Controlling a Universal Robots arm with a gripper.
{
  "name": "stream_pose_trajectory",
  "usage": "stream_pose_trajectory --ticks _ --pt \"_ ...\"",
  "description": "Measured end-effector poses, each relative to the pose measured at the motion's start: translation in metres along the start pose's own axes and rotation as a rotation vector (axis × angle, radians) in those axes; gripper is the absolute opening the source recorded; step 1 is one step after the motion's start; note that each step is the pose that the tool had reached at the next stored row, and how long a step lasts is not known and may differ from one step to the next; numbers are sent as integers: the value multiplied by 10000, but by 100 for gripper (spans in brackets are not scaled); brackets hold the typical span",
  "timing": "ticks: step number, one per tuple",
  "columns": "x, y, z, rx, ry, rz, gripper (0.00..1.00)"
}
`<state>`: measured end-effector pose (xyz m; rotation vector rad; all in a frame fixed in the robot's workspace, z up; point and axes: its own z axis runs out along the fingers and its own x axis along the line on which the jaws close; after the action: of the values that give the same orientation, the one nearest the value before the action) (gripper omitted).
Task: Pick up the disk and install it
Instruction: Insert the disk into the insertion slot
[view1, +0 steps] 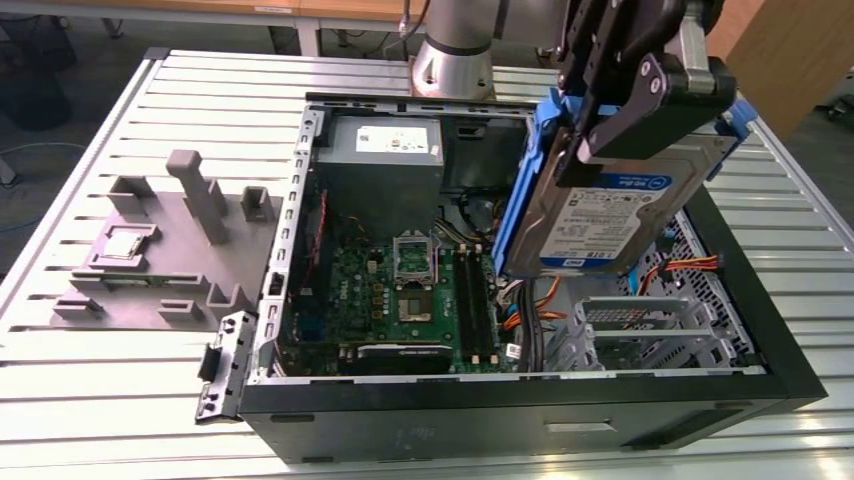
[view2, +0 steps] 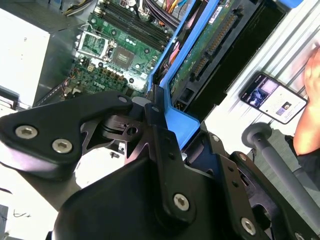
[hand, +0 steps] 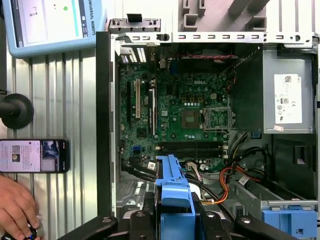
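1. The disk (view1: 607, 215), a flat silver rectangular hard drive with a white-and-blue label and a blue plastic bracket around it, hangs in the air. It stands nearly on edge, slightly tilted, over the exterior view's right part of the case.
2. The robot's black hand (view1: 607, 135) is closed on the disk's upper end, gripping it by the blue bracket.
3. Just beneath the disk we see a silver metal drive cage (view1: 641, 325), with orange cables (view1: 681, 265) near it.
4. Both sit inside an open black computer case (view1: 767, 330), beside a green motherboard (view1: 400, 300) and a grey box-shaped power supply (view1: 387, 150).
5. The case lies on a slatted grey metal worktop (view1: 107, 400).
6. On the exterior view's left, apart from the case, a grey plastic fixture (view1: 174, 290) carries a small square silver chip (view1: 123, 243).
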<state>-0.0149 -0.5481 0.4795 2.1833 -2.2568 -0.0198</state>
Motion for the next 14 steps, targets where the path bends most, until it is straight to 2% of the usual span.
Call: stream_pose_trajectory --ticks 2,8,14 --pt "14 -12 16 1 -2 1 36" --pt "19 -121 55 0 -1 1 36" --pt "60 -148 92 1 0 0 36"
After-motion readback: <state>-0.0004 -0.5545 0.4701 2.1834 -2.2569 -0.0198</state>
